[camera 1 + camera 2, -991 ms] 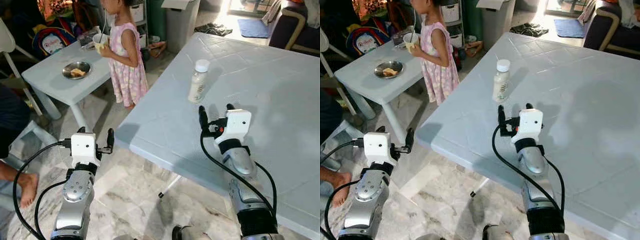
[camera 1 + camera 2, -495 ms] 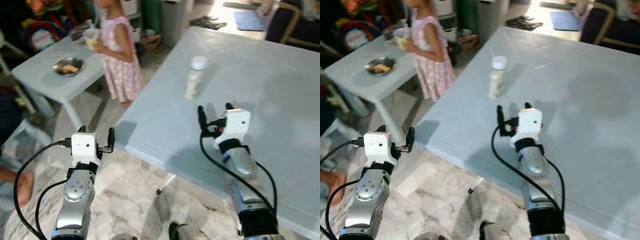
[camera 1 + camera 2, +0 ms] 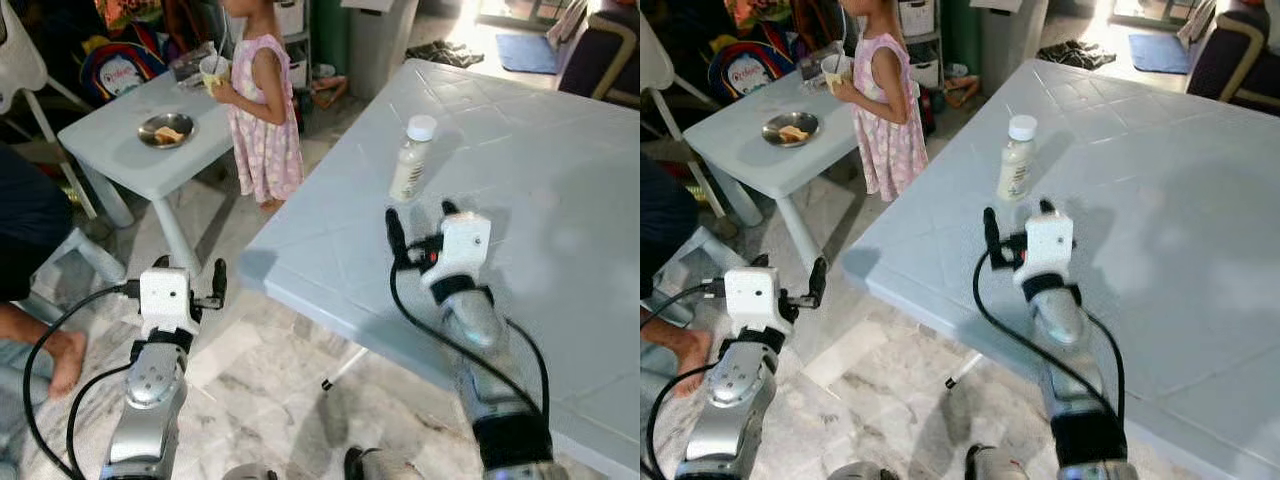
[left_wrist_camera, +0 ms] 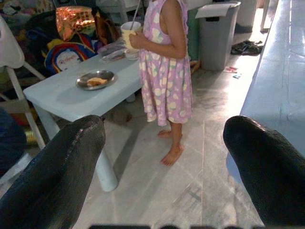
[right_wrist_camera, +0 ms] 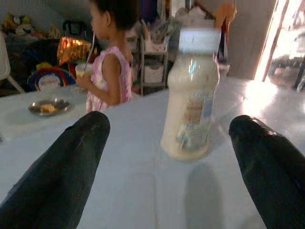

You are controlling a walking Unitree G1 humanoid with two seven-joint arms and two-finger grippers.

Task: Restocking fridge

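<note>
A small cream-coloured bottle (image 3: 411, 160) with a white cap stands upright on the big pale blue table (image 3: 560, 190), near its left edge. My right gripper (image 3: 417, 219) hovers over the table just short of the bottle, open, with nothing between its fingers. In the right wrist view the bottle (image 5: 190, 95) stands straight ahead between the two black fingers (image 5: 62, 167). My left gripper (image 3: 190, 272) hangs open over the floor, left of the table, holding nothing.
A person in a pink dotted dress (image 3: 262, 110) stands by the table's left edge, holding a cup. A small pale table (image 3: 130, 150) with a metal dish (image 3: 165, 129) is at the back left. A seated person's leg and foot (image 3: 55, 350) are at far left. Marble floor (image 3: 280, 400) lies below.
The camera has shifted, so the whole scene sits differently. My right gripper has come slightly closer to the bottle. The left arm has stayed put.
</note>
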